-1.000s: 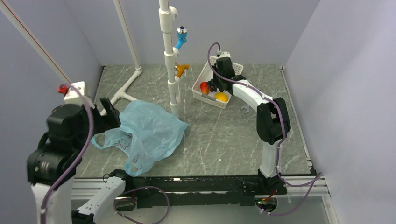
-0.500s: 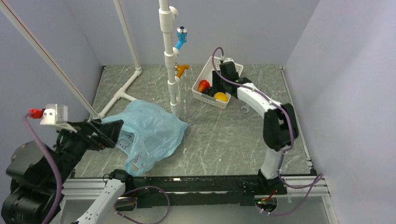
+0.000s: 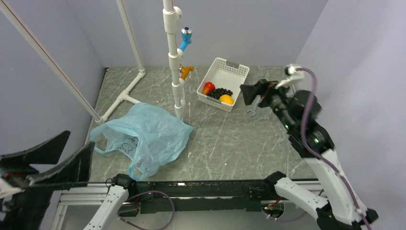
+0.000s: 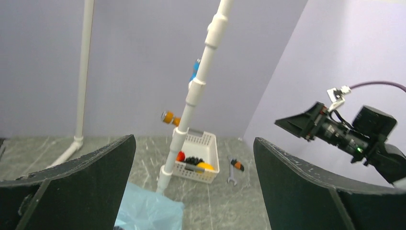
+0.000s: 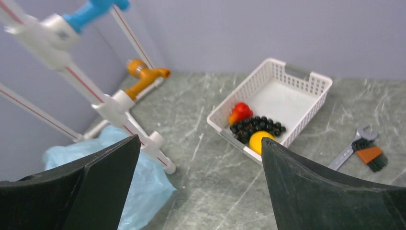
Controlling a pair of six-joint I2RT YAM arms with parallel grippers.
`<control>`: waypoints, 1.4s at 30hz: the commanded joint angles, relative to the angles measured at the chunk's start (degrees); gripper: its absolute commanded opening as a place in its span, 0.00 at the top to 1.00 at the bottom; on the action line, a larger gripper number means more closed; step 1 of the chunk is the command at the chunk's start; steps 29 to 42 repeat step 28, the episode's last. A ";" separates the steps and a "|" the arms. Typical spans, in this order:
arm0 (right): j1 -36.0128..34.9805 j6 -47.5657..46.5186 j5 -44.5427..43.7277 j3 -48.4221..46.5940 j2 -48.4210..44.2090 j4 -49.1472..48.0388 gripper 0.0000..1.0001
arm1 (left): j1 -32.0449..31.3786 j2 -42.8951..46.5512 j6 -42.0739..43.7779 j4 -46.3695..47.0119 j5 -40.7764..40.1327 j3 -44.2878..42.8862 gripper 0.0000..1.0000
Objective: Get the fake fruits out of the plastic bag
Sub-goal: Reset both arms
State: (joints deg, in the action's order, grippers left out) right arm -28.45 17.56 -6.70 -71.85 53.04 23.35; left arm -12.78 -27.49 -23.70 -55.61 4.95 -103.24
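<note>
Right claw [image 5: 199,141] hangs wide open and empty, facing the fake fruits [image 5: 253,127], all three lying in the white basket [image 5: 313,82]; left claw [image 4: 193,141], equally spread and empty, is nearer the slack plastic bag [image 3: 148,134] on the desk [image 3: 230,139], well apart from them

A: Bag colour?
B: The plastic bag [image 3: 143,136] is translucent light blue with small dark prints.
A: Fruits?
B: The red-orange round piece [image 3: 208,88], the yellow-orange round piece [image 3: 227,99], and the grapes [image 3: 220,93], which are purple-black. The basket [image 3: 234,72] is white with perforated walls.
A: Table?
B: The table [image 3: 230,139] is grey-green marble pattern with pale veins. The walls [image 3: 249,28] are plain lilac.
A: Pipes?
B: The pipe stand [image 3: 172,57] is white, with one blue fitting [image 3: 186,38] and one orange fitting [image 3: 186,72].
A: Rest?
B: The wrench [image 5: 349,149] is silver; the holder [image 5: 368,154] is orange with black keys. The left gripper [image 4: 192,140] and right gripper [image 5: 199,140] are black; the cable [image 4: 378,82] is purple.
</note>
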 commanded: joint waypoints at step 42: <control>-0.22 -0.11 -17.94 -9.51 -23.79 11.67 0.00 | 0.21 7.20 1.77 14.18 -4.77 -2.20 0.01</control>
